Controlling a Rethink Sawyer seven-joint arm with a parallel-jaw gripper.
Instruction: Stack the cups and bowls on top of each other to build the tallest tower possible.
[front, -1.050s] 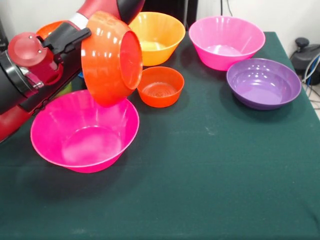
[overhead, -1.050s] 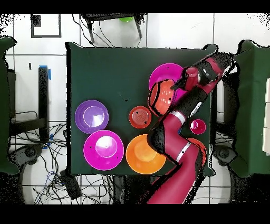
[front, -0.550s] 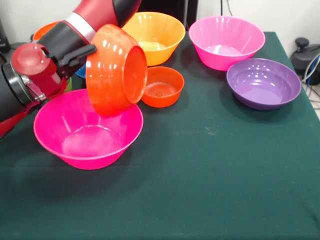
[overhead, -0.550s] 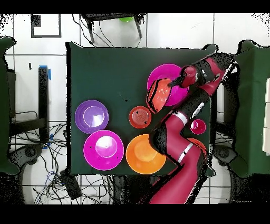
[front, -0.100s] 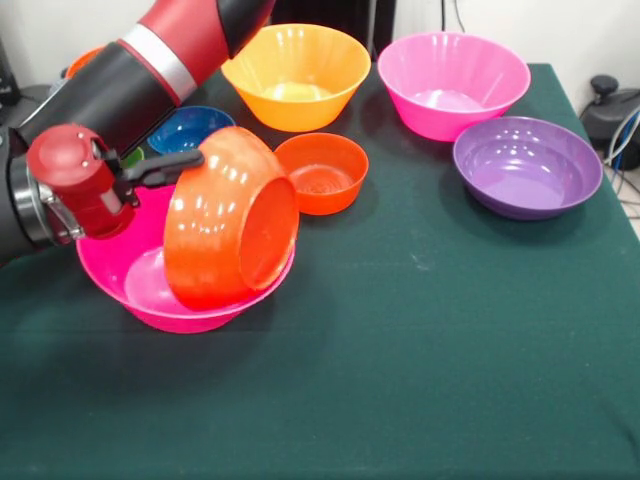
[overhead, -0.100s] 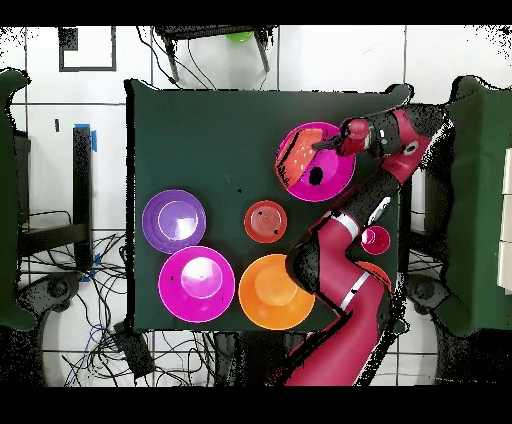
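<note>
A red-orange bowl (front, -0.100s: 228, 232) lies tilted on its side inside a large magenta bowl (front, -0.100s: 112, 277) at the front left, with its base facing right. My gripper (front, -0.100s: 185, 165) is shut on that bowl's upper rim. From overhead the same pair shows as the red-orange bowl (overhead, -0.100s: 297, 155) in the magenta bowl (overhead, -0.100s: 337, 176), with the gripper (overhead, -0.100s: 322, 146) over them. A red-pink cup (overhead, -0.100s: 375, 239) stands beside the arm. A green sliver (front, -0.100s: 133, 156) behind the arm may be the other cup.
Other bowls stand around: a light orange bowl (front, -0.100s: 297, 75), a second large magenta bowl (front, -0.100s: 453, 82), a purple bowl (front, -0.100s: 527, 165), a small orange-red bowl (front, -0.100s: 321, 172) and a small blue bowl (front, -0.100s: 190, 128). The arm (front, -0.100s: 120, 80) crosses the left side.
The gripper has come down and carried the red-orange bowl from above the magenta bowl into it. The blue bowl behind the arm now shows.
</note>
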